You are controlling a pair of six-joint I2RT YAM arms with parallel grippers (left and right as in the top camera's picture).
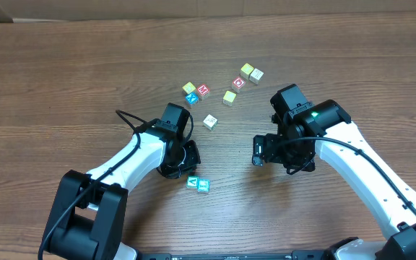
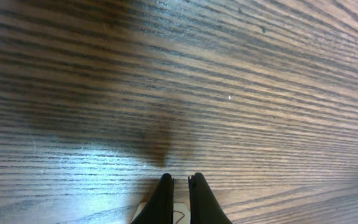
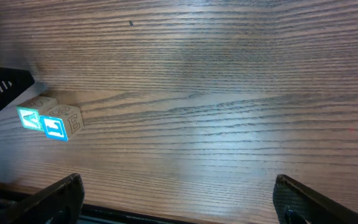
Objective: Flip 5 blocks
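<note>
We see wood-grain table [image 1: 63, 65], pale strip past far edge. Left gripper [image 2: 180, 179]: fingers pressed together, low over bare wood. Two teal blocks [image 1: 198, 184] just beside it, touching. Other blocks [image 1: 222, 87] scattered mid-table, farther back. Right gripper [image 3: 178, 180]: fingers spread wide, nothing between.

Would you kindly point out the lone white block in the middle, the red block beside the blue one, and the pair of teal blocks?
white block [image 1: 209, 121]: overhead view, its top face.
red block [image 1: 203, 90]: overhead view, its top face.
pair of teal blocks [image 1: 203, 185]: overhead view, top faces of both blocks.
</note>
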